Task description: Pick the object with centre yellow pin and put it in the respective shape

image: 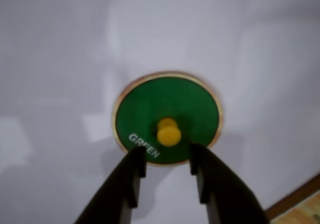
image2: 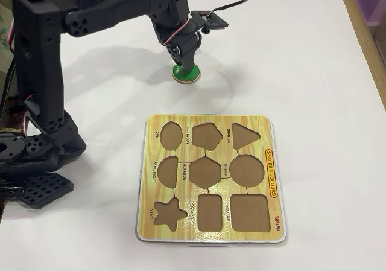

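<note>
A round green piece (image: 150, 109) marked "GREEN", with a yellow knob (image: 168, 133) at its centre, lies flat on the white table. My gripper (image: 167, 154) is open and sits low over it. Its two black fingers (image: 132, 169) stand on either side of the knob, which is just ahead of the tips and not clamped. In the overhead view the gripper (image2: 184, 63) covers part of the green piece (image2: 188, 75), which lies beyond the puzzle board (image2: 208, 121). The board's round hole (image2: 246, 170) is empty.
The board has several other empty shape holes, among them an oval (image2: 170, 134), a triangle (image2: 244, 136) and a star (image2: 168, 213). The arm's black base (image2: 36, 144) stands at the left. A wood-coloured edge (image: 300, 204) shows at the wrist view's bottom right.
</note>
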You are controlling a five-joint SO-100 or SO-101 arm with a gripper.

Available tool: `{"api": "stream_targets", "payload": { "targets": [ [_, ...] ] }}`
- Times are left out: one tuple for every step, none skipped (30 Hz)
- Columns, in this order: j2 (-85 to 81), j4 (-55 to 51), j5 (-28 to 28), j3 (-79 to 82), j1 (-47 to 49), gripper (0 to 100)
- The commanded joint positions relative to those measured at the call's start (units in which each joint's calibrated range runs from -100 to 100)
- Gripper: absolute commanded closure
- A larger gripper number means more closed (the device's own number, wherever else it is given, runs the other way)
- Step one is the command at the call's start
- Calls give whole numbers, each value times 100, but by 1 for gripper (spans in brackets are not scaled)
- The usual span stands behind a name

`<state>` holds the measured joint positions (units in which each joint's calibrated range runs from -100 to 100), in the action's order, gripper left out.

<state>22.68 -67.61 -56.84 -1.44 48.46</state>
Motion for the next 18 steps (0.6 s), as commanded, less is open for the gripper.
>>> {"api": "stream_targets", "payload": {
  "targets": [
    [-335, 37, 25, 45, -90, 89],
    [-335, 71, 25, 45, -90, 89],
    [-335, 106, 25, 45, -90, 89],
    [-335, 114, 25, 36, -90, 89],
    [-335, 114, 25, 18, -90, 89],
    [-335, 123, 25, 9, -100, 89],
    [-335, 123, 25, 18, -100, 89],
    [-335, 123, 25, 36, -100, 89],
    [-335, 123, 25, 36, -100, 89],
    [-335, 123, 25, 45, -100, 89],
    [-335, 123, 25, 45, -100, 89],
    [-335, 123, 25, 45, -100, 89],
    [-327, 123, 25, 45, -100, 89],
    [-327, 123, 25, 45, -109, 89],
    [-327, 123, 25, 45, -148, 89],
    [-327, 123, 25, 45, -158, 89],
    [-327, 123, 25, 45, -158, 89],
    [-327, 123, 25, 45, -168, 89]
  ]
}}
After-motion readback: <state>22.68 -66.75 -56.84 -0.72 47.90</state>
